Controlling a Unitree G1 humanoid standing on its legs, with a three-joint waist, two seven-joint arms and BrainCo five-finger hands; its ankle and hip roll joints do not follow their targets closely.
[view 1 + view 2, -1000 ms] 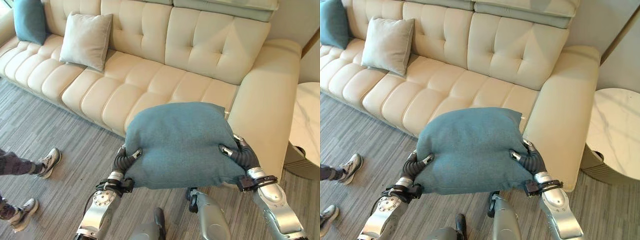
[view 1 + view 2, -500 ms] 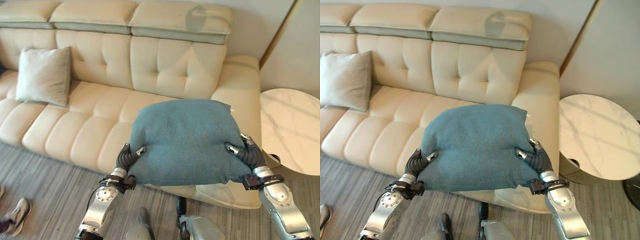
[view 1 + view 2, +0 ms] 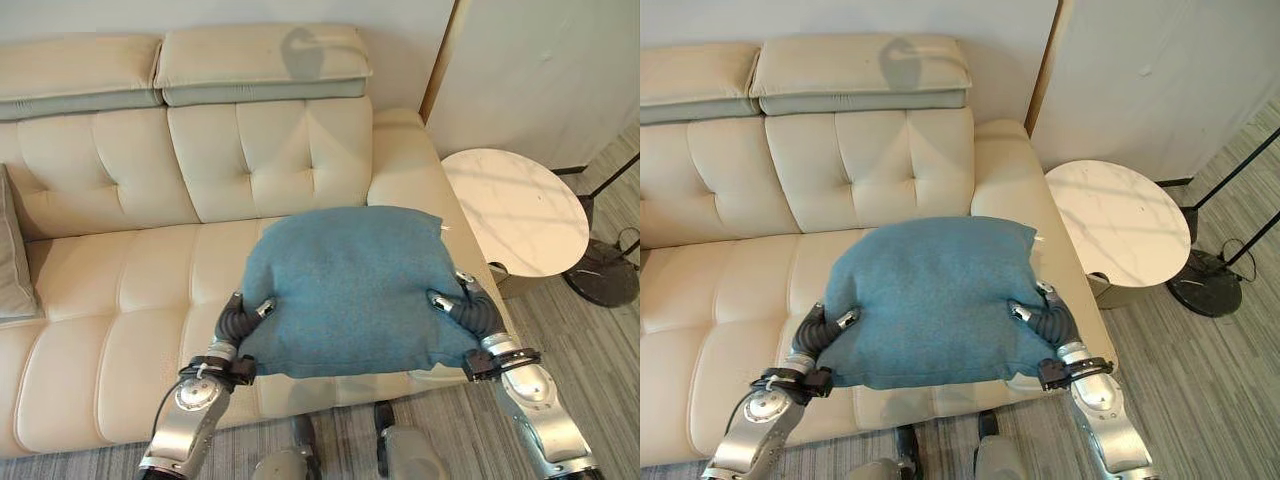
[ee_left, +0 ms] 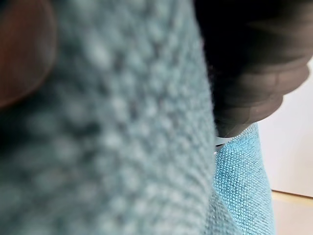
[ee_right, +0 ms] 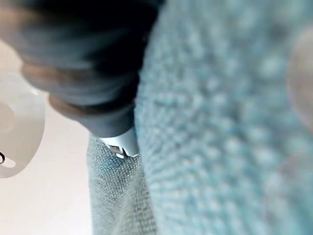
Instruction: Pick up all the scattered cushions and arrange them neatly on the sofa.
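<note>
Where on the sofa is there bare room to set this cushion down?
The seat is bare from the grey cushion at its left edge to the right armrest. The blue cushion, gripped by the left hand and right hand, hangs over its right end.

Round white marble-top side table (image 3: 514,211) just beside sofa arm; black lamp base (image 3: 604,272) on striped floor (image 3: 1200,360).
</note>
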